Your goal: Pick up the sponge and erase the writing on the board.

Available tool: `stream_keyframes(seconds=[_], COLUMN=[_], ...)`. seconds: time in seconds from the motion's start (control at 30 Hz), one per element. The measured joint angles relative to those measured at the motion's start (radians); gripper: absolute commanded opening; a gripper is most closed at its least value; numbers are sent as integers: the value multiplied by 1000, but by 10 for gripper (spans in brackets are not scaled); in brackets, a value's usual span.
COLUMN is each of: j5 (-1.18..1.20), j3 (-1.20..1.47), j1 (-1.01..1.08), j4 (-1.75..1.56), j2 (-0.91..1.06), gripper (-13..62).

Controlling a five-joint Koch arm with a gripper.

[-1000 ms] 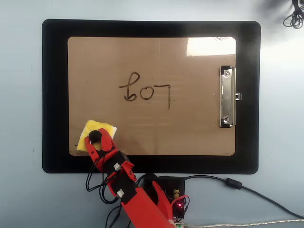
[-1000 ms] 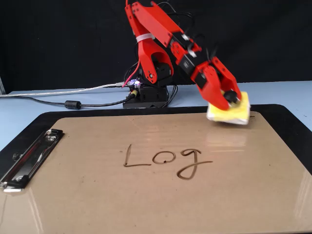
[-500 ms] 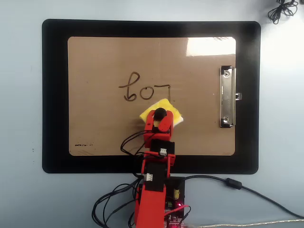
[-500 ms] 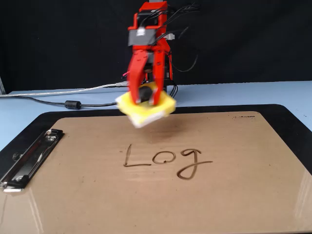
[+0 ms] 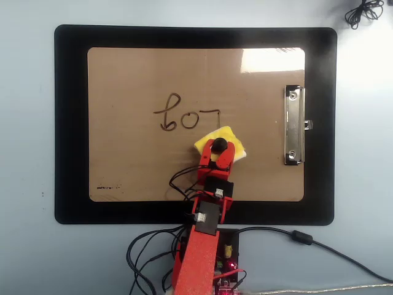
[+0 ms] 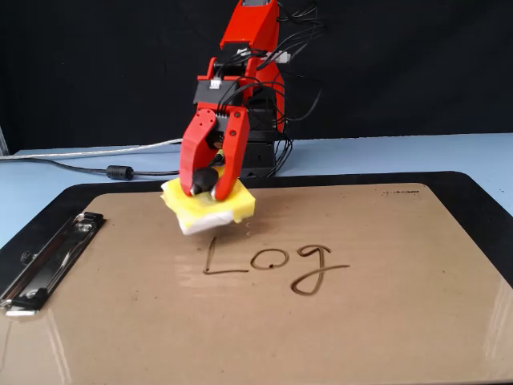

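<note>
The tan board (image 5: 135, 80) (image 6: 361, 321) lies on a black mat (image 5: 70, 123). The dark-brown writing (image 5: 184, 117) (image 6: 272, 261) sits near the board's middle. My red gripper (image 5: 218, 147) (image 6: 207, 186) is shut on the black knob of the yellow sponge (image 5: 230, 136) (image 6: 232, 204). The sponge is tilted and sits close over the board, just beside the writing: below and right of it in the overhead view, behind and left of it in the fixed view. I cannot tell whether the sponge touches the board.
The board's silver clip (image 5: 293, 126) (image 6: 48, 257) is on its right short side in the overhead view. A small dark smudge (image 5: 108, 186) marks the lower left corner. The arm base and its cables (image 5: 209, 258) stand just off the mat. A coiled wire (image 5: 362, 12) lies top right.
</note>
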Motion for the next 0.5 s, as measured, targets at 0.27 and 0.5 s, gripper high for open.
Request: stream_keyframes(seconds=[0.27,0.5], j5=[17,18], j3=[71,-219], j1=[-14,-32], j4=[-83,-319], j2=[-21,-451], gripper=[-80,-80])
